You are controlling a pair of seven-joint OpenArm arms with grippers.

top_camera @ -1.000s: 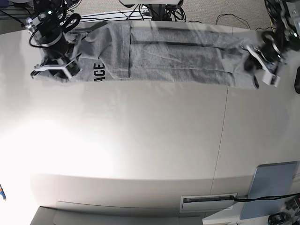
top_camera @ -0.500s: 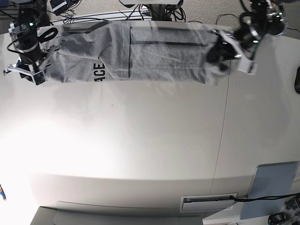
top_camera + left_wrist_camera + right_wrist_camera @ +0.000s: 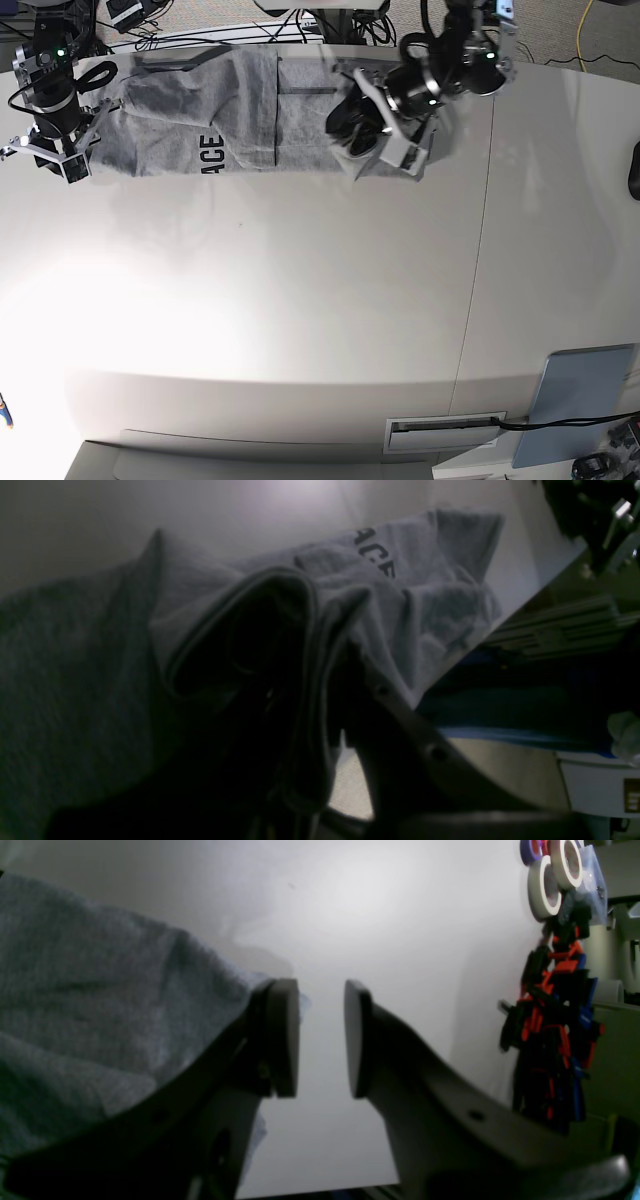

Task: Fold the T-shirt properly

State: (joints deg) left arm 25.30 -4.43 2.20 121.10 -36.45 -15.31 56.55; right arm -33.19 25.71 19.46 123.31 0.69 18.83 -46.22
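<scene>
The heather-grey T-shirt point(image 3: 170, 130) lies along the table's far edge, with black letters "ACE" point(image 3: 211, 152) showing. In the base view my left gripper point(image 3: 385, 140) is shut on the shirt's right end and holds it bunched over the shirt's middle. In the left wrist view the T-shirt point(image 3: 425, 605) drapes over the gripper point(image 3: 325, 690) and hides the fingertips. My right gripper point(image 3: 45, 158) is open at the shirt's left end. In the right wrist view its pads point(image 3: 282, 1035) stand apart and empty, with the T-shirt point(image 3: 100, 1005) beside the left finger.
Cables run behind the table's far edge point(image 3: 330, 35). A seam point(image 3: 478, 260) crosses the white table. A blue-grey panel point(image 3: 580, 400) lies at the front right. Tape rolls point(image 3: 545, 885) and red, black and blue clips point(image 3: 555, 1030) sit to the right in the right wrist view.
My left gripper has carried the shirt's right end leftward, from the far right to over the shirt's middle. My right gripper has moved left off the sleeve area and stays open.
</scene>
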